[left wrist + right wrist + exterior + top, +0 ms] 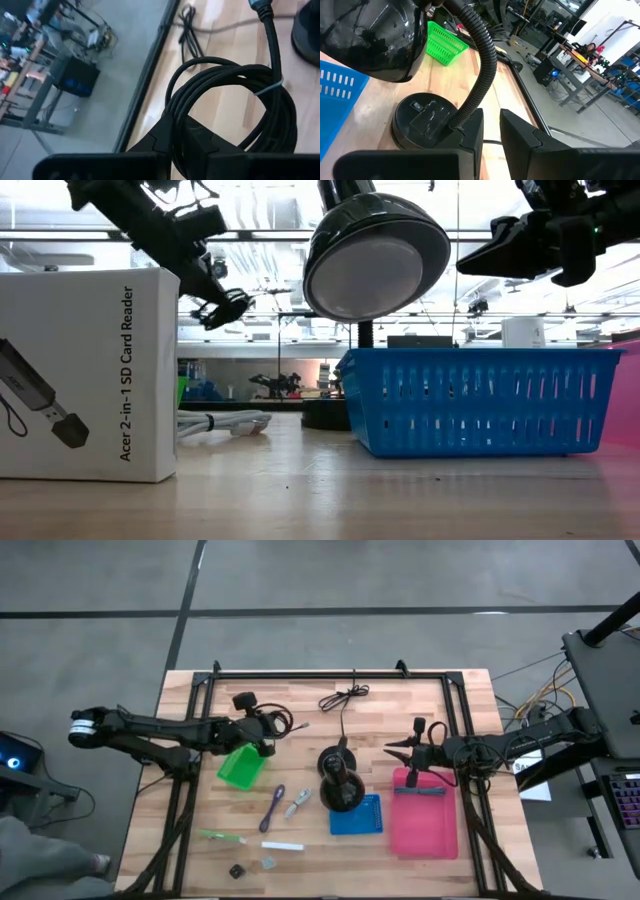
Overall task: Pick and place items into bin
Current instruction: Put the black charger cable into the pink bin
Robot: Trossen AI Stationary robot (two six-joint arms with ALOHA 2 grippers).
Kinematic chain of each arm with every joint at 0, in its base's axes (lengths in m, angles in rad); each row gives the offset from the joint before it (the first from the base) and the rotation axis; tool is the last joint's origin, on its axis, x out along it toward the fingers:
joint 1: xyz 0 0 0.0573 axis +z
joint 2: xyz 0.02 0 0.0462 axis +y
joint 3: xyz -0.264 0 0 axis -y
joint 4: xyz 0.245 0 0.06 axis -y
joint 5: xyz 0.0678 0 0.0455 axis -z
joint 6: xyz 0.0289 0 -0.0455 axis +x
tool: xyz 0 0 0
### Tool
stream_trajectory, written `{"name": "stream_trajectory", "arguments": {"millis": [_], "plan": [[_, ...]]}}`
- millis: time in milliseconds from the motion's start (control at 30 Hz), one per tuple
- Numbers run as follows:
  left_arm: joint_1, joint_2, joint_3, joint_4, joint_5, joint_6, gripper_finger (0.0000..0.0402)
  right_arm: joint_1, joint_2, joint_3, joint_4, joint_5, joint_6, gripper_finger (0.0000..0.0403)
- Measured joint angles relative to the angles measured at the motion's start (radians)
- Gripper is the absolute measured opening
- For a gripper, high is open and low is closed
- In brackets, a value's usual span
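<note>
Overhead, left end effector (283,724) grips one black cable coil (235,107); three bins (240,767) below.

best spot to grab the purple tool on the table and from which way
Grip the purple tool across its narrow middle, coming straight down from above. It lies flat on the wood, long and thin, slanted, so fingers should close across its width. It looks clear of the grey piece beside it. The left gripper, nearest, holds the black cable coil.

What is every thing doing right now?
left gripper: shut on the black cable coil, held above the table.
right gripper: empty, hanging over the pink bin.
green bin: upright.
blue bin: upright.
purple tool: lying flat.
</note>
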State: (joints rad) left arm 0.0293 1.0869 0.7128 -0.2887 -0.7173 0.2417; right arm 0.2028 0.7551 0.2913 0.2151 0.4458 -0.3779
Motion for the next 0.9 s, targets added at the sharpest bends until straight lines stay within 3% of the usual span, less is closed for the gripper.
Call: {"name": "stream_trajectory", "arguments": {"millis": [367,900], "plan": [[0.002,-0.012,0.001,0.161,-0.054,0.074,0.0013,0.000,0.000,0.000,0.064,0.000,0.036,0.0053],[0.001,-0.043,0.010,0.336,-0.033,0.211,0.0013,-0.005,0.000,0.063,0.262,0.000,-0.033,0.0060]]}}
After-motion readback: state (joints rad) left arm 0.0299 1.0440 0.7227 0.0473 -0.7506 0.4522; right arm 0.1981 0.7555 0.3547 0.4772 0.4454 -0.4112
